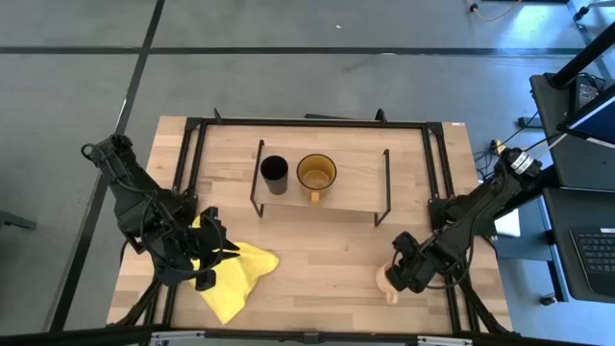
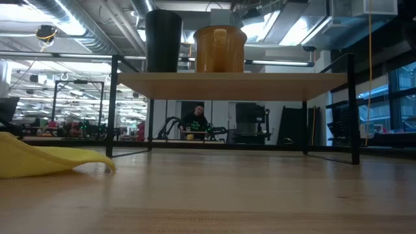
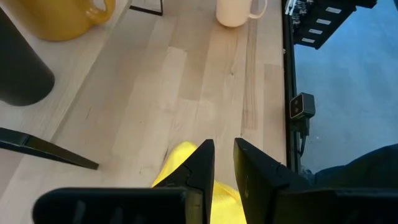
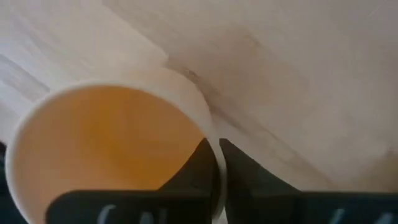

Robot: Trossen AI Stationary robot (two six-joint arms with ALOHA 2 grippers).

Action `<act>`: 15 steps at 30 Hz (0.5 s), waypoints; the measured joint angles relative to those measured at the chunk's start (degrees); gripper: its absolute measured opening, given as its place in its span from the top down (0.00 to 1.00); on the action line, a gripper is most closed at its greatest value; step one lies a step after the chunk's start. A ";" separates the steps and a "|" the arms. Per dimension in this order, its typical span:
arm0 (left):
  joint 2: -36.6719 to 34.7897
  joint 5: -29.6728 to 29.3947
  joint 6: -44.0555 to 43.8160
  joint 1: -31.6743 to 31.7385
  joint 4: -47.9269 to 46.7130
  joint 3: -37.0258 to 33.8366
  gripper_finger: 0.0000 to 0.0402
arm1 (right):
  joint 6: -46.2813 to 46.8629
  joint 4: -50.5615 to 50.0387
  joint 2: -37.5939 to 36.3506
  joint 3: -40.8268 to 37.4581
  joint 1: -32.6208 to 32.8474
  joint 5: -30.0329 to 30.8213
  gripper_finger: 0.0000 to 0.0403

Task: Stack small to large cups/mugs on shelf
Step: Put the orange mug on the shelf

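From above, the black cup (image 1: 274,173) and amber mug (image 1: 316,173) stand side by side on the shelf (image 1: 356,197). The right hand (image 1: 396,272) is at the peach mug (image 1: 387,282) on the tabletop (image 1: 327,245); the left hand (image 1: 213,252) rests over the yellow cloth (image 1: 235,281).

Low view: both vessels sit atop the shelf.

Left wrist: its fingers (image 3: 199,168) are nearly closed, holding nothing.

Right wrist: fingers (image 4: 196,165) pinch the peach mug's rim, one inside, one outside.

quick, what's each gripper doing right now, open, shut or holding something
Left gripper: slightly open, holding nothing, over the yellow cloth.
Right gripper: shut on the rim of the peach-orange mug, one finger inside, one outside.
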 joint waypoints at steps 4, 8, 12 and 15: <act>0.00 0.00 0.00 0.00 0.02 0.00 0.86 | -0.11 -0.27 -1.87 1.20 -1.49 -0.69 0.95; 0.02 -0.04 -0.15 0.00 0.11 0.00 0.86 | -3.69 -8.65 -3.90 8.71 -4.50 0.20 0.98; 0.02 -0.51 -0.19 0.00 0.16 0.00 0.86 | -13.05 -23.13 -3.25 22.11 -8.64 1.93 0.97; 0.02 -1.30 -0.20 0.00 0.17 0.00 0.86 | -23.24 -33.26 -0.10 32.48 -11.96 3.97 0.97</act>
